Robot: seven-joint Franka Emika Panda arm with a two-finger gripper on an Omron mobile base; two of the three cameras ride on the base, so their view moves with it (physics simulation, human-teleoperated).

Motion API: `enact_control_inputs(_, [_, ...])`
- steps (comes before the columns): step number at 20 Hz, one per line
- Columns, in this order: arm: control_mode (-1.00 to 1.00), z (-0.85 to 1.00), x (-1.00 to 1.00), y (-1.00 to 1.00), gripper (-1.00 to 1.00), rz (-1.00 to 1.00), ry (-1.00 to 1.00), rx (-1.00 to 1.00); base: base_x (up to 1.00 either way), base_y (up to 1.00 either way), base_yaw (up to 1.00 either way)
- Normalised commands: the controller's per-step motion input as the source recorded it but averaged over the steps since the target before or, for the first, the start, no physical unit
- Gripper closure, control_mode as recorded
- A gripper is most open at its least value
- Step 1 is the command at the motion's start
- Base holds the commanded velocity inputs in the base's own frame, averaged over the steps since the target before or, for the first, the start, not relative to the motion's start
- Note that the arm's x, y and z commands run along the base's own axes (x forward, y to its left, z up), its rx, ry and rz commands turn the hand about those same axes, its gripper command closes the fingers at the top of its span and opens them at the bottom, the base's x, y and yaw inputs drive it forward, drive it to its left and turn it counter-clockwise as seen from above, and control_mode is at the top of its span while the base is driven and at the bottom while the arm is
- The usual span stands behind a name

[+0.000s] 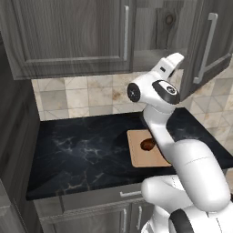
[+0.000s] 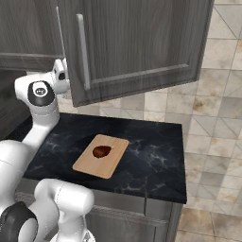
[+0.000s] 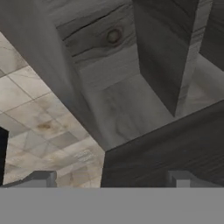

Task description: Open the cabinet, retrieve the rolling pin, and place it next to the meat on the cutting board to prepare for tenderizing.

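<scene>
Gripper (image 3: 111, 178): the 2 fingertips stand wide apart at the bottom of the hand view, with nothing between them and nothing touched. It points sideways across the cabinet's open interior, towards its right side and the open door. The cabinet's right door (image 2: 137, 42) is swung open; the left door is shut. Interior visible in part: bare grey surfaces and a horizontal shelf. In the right base view the hand is partly hidden behind the open door. Cutting board (image 2: 100, 155) lies on the dark counter (image 1: 82, 154), right of centre, its near right corner covered by the arm in the left base view. Meat (image 2: 101, 151) sits on the board.
</scene>
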Motion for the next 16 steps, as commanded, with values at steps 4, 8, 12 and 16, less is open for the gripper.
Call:
enact_control_inputs(4, [-1.0, -0.02, -0.55, -0.62, -1.0, -0.13, 0.0, 0.0, 0.0, 0.0, 0.0])
enact_control_inputs(8, [-1.0, 0.0, -0.76, -0.74, -1.0, -0.14, -0.01, 0.0, 0.0, 0.0, 0.0])
enact_control_inputs(12, [-1.0, 0.0, -0.8, -0.82, -1.0, -0.15, 0.0, 0.01, 0.0, 0.0, 0.0])
enact_control_inputs(16, [-1.0, 0.0, -0.68, -0.9, -1.0, -0.12, 0.0, 0.01, 0.0, 0.0, 0.0])
